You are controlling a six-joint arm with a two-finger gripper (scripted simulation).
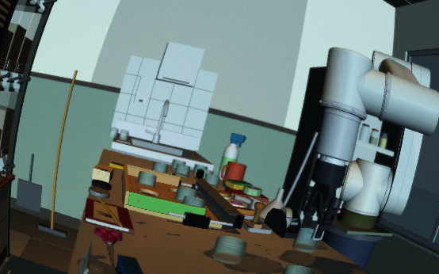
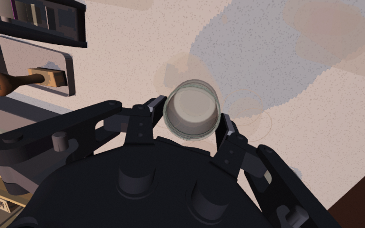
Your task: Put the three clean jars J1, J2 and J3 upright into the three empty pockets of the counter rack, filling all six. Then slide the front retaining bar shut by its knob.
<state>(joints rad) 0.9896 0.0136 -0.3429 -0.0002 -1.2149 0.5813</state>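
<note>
My gripper (image 2: 191, 114) (image 1: 314, 231) is at the near right part of the counter, and its two fingers clamp the sides of a clear glass jar (image 2: 191, 109) (image 1: 306, 239) held upright just off the counter. A second jar (image 1: 229, 248) stands to its left, and the rim of a third (image 1: 298, 270) shows at the counter's near edge. The wooden counter rack (image 1: 161, 190) with its green front panel lies further back, with several jars in its pockets. The dark retaining bar (image 1: 219, 204) runs along the rack's right side.
A wooden-handled stamp on a grey tray (image 2: 31, 69) and a black brush (image 1: 278, 219) lie just left of the gripper. A red mug (image 1: 235, 171), a spray bottle (image 1: 231, 152) and tape rolls stand behind. A dark blue bin (image 1: 352, 245) sits under the arm at the right.
</note>
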